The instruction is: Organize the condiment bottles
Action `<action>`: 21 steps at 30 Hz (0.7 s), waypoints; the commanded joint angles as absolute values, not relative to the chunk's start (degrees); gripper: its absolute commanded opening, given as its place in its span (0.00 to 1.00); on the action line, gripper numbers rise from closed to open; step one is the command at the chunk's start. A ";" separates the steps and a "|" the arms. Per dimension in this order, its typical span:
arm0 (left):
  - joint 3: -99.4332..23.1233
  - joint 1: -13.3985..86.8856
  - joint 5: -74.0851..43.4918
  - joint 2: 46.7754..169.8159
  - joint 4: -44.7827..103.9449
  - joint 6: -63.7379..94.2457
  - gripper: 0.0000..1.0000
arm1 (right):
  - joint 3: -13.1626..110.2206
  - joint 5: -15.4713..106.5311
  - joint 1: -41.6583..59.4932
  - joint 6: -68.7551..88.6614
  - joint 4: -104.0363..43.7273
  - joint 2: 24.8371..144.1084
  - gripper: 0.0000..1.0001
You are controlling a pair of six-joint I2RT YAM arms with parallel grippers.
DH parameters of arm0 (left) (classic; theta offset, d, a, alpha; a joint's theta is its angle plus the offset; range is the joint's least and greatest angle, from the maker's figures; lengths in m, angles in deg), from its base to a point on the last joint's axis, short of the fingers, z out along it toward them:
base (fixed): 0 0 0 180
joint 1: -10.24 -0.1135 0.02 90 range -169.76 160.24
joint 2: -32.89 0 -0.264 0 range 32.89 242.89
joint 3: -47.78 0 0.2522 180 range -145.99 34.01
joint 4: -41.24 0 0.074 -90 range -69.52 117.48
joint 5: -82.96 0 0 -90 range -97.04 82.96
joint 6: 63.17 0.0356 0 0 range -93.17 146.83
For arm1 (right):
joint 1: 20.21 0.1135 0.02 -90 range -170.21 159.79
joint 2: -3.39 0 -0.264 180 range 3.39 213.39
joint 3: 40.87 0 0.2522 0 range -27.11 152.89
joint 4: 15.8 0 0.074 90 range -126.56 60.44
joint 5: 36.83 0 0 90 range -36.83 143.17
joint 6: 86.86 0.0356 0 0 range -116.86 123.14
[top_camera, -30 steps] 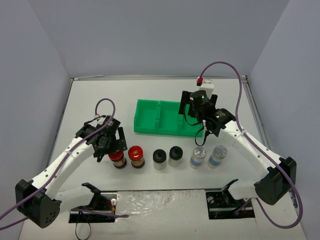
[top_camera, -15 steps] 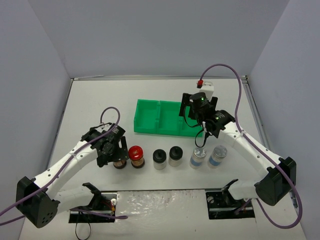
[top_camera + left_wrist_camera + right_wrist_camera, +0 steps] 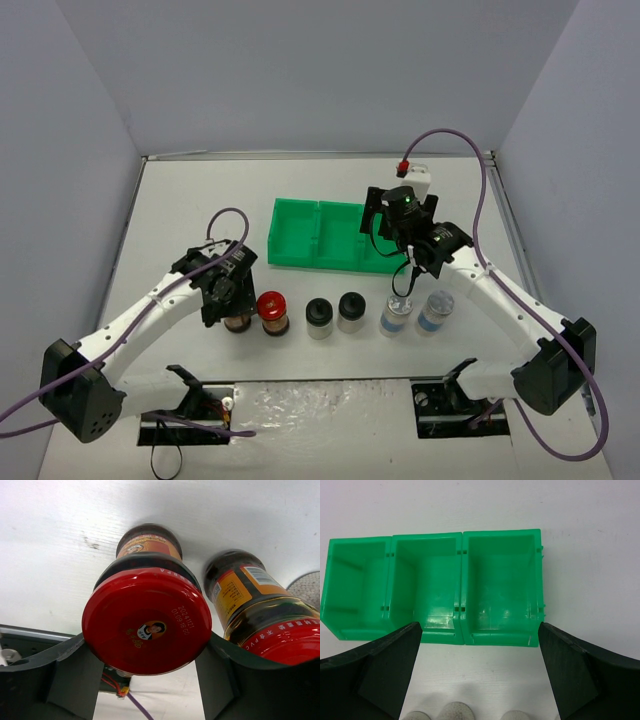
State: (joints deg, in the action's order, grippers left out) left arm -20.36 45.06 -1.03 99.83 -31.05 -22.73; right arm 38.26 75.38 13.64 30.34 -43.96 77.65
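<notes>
From above, all six condiment bottles (image 3: 320, 318) stand in a near row, with the green tray (image 3: 300, 235) beyond them.

Left wrist: the left gripper (image 3: 145, 667) is clamped on the leftmost red-capped jar (image 3: 146, 625).

Right wrist: the right gripper (image 3: 480, 670) is spread wide and holds nothing. All three compartments (image 3: 500, 580) are bare, so nothing is sorted yet.

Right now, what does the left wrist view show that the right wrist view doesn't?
Left wrist only: the left tool shut on a red-capped jar, with a second red-capped jar close beside it. Right wrist only: the green bin, its three compartments empty, and the open right tool. Both: the white table and each tool's own dark fingers.
</notes>
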 commanded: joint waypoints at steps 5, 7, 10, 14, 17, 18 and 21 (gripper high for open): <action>-39.54 45.58 13.22 102.70 -36.16 -15.66 0.00 | 38.18 77.57 13.93 31.12 -42.00 75.55 1.00; -43.48 45.58 14.49 103.84 -36.42 -13.93 0.00 | 38.23 77.72 13.95 31.03 -42.04 75.43 1.00; -46.93 45.58 15.07 105.39 -34.66 -11.88 0.00 | 38.23 78.04 13.98 31.00 -42.04 75.32 1.00; -52.25 45.58 14.50 110.38 -31.32 -8.99 0.00 | 38.58 78.10 13.98 31.12 -42.04 75.58 1.00; -56.74 45.58 13.90 113.86 -28.87 -5.54 0.00 | 38.76 78.22 14.02 31.26 -42.00 75.73 1.00; -58.64 45.55 13.51 115.46 -28.07 -4.52 0.00 | 38.79 78.36 14.09 31.31 -41.97 75.70 1.00; -65.12 45.57 12.42 120.98 -26.35 -1.41 0.00 | 38.81 79.16 14.16 31.52 -42.04 75.64 1.00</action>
